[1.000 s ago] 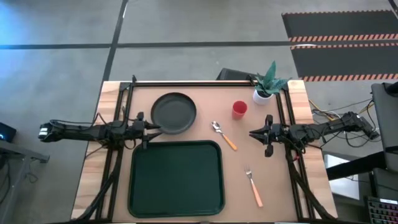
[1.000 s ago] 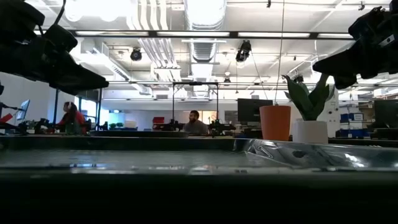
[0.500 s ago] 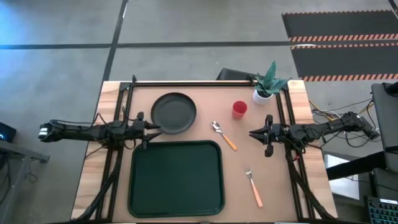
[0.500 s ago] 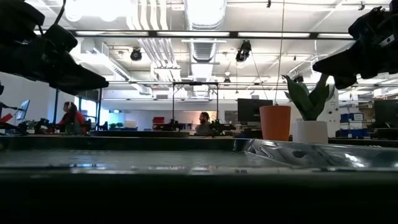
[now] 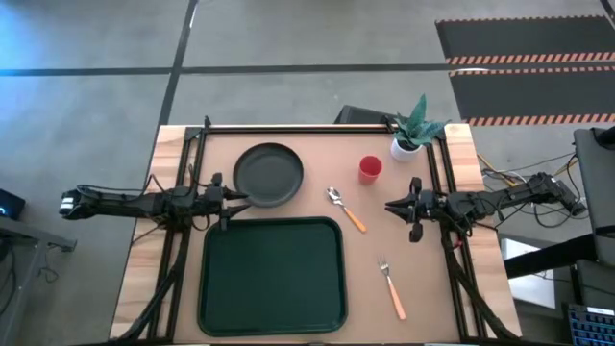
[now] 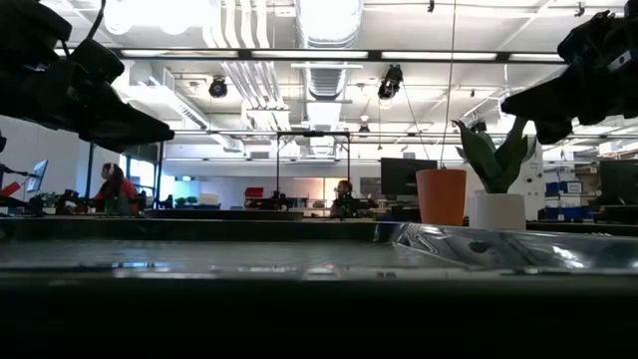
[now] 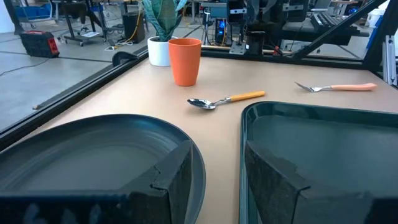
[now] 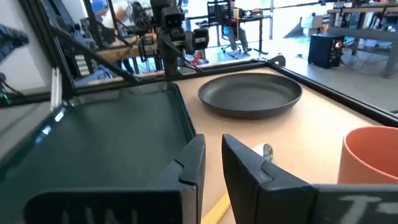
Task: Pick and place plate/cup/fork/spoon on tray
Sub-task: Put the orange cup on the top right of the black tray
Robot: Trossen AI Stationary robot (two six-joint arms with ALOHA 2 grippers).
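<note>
Nothing on the table has shifted since a second ago; only a person far back in the low view has moved along. The left gripper point(image 5: 235, 200) hangs at the plate point(image 5: 268, 174) rim, jaws parted and empty, the wrist view showing the gap over plate edge and tray point(image 5: 272, 277). The right gripper point(image 5: 394, 207) waits narrow, holding nothing, beside spoon point(image 5: 345, 209) and cup point(image 5: 370, 169). The fork point(image 5: 391, 288) lies diagonal, tines away from the near edge, open wood around it.

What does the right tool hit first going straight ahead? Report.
Probably the spoon: the right tool points at its handle, though it may hang high enough to pass over.
</note>
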